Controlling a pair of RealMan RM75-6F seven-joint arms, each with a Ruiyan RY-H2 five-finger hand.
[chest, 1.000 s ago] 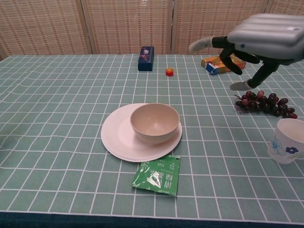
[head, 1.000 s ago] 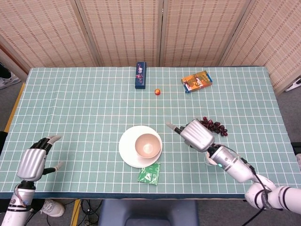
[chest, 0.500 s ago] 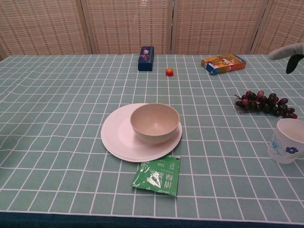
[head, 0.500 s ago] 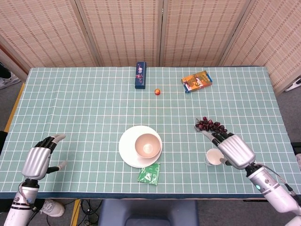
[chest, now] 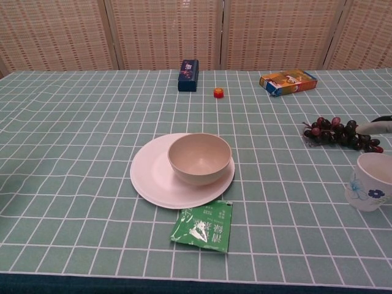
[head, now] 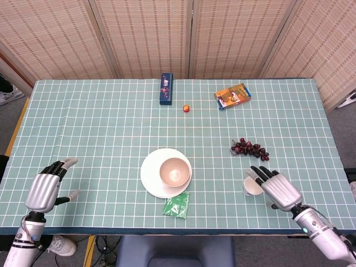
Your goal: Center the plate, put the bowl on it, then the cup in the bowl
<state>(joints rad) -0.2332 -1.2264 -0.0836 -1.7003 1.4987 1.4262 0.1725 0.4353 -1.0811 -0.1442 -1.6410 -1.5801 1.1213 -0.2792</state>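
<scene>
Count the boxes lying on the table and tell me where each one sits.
2. The dark blue box lies at the far edge near the middle; the orange box lies to its right, beyond the grapes. None appears hidden.

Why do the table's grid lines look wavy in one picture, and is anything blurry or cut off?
Chest view: the cloth lies rippled, so its lines waver; the cup is cropped by the right edge. Head view: sharp, evenly lit, soft shadows only; lines look nearly straight.

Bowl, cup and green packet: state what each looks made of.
Bowl: probably ceramic or melamine, with a smooth beige, faintly glossy surface. Cup: likely glazed ceramic, white with a printed blue flower. Green packet: plastic film, crinkled and shiny.
</scene>
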